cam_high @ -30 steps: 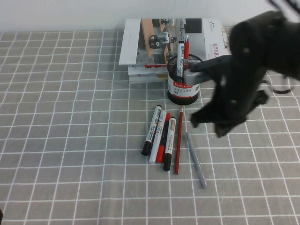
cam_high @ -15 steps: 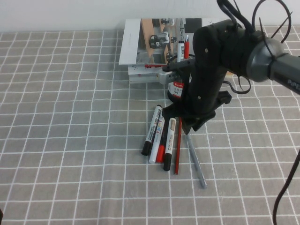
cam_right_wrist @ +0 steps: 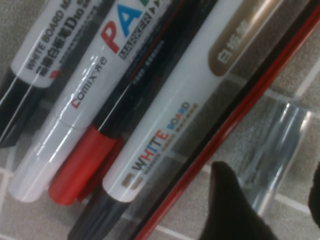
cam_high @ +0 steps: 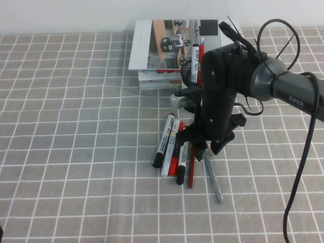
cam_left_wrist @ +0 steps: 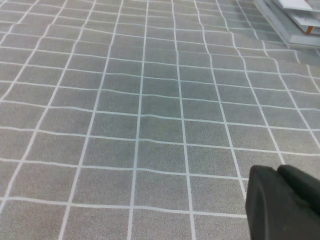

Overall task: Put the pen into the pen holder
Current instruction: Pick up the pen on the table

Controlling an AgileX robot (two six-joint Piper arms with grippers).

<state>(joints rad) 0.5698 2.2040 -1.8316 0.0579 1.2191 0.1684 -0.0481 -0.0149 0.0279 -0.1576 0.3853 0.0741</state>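
The grey pen [cam_high: 213,178] lies on the checked cloth, right of the red pencil [cam_high: 192,171]. My right gripper [cam_high: 205,153] is low over the pen's far end. In the right wrist view the pen [cam_right_wrist: 277,142] lies between the open fingertips [cam_right_wrist: 227,207] of my right gripper [cam_right_wrist: 272,205], which holds nothing. The black mesh pen holder [cam_high: 186,103] is mostly hidden behind the right arm; a marker and a red pen stick up from it. My left gripper [cam_left_wrist: 281,205] is shut and empty over bare cloth, out of the high view.
Four fat markers [cam_high: 171,148] lie side by side left of the pencil, and show close up in the right wrist view [cam_right_wrist: 115,100]. A stack of books [cam_high: 162,50] lies behind the holder and also shows in the left wrist view [cam_left_wrist: 295,22]. A black cable loops off the right arm.
My right arm has swung left and down, from beside the holder to over the pens. Its gripper now sits low over the grey pen. The pens have not moved.
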